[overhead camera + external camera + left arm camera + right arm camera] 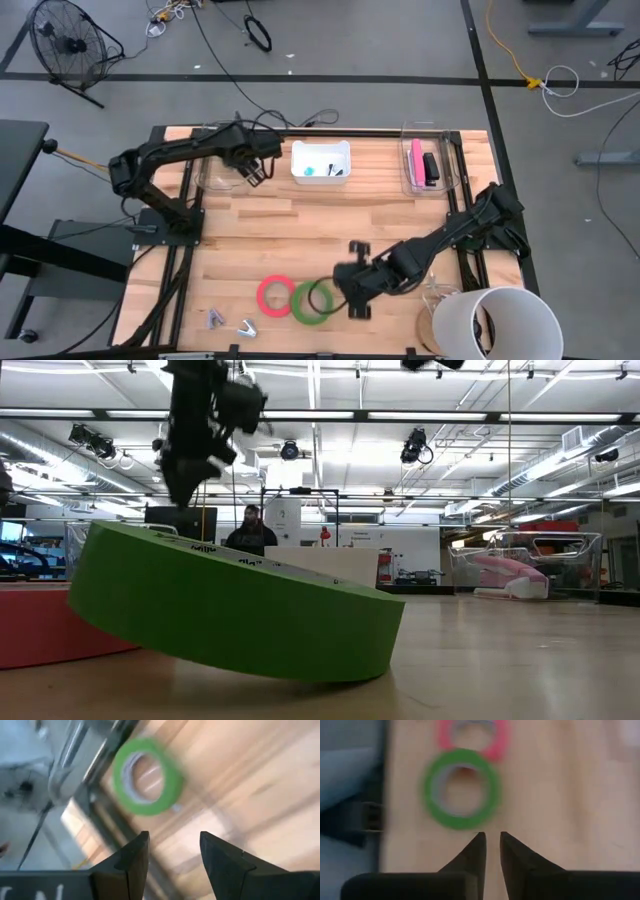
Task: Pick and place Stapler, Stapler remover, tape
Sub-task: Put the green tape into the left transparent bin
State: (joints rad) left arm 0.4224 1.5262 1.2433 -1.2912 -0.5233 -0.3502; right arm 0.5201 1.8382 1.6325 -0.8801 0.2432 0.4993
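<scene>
- Right gripper [341,291] well above the light wooden table [300,230] near its front edge, fingers narrowly apart with nothing between them.
- Flat green ring of tape [298,304] directly ahead of those fingertips, well below them, its open centre in line with the gap, as in the right wrist view [431,788].
- From table level, this green roll [230,610] tilted, one side lifted; seemingly propped on a neighbour, though cannot tell which.
- Red-pink ring of tape [260,294] just past the green one along the front edge, touching or overlapping it.
- No long axis on a ring; nearest wall the likely place to pinch.
- Left gripper [257,175] well apart, by the clear plastic bin [210,175] at the table's back left corner, fingers spread and empty.
- Another green ring [117,780] on the wood ahead of the left fingers.
- Right arm by far the nearer to the front-edge rolls.
</scene>
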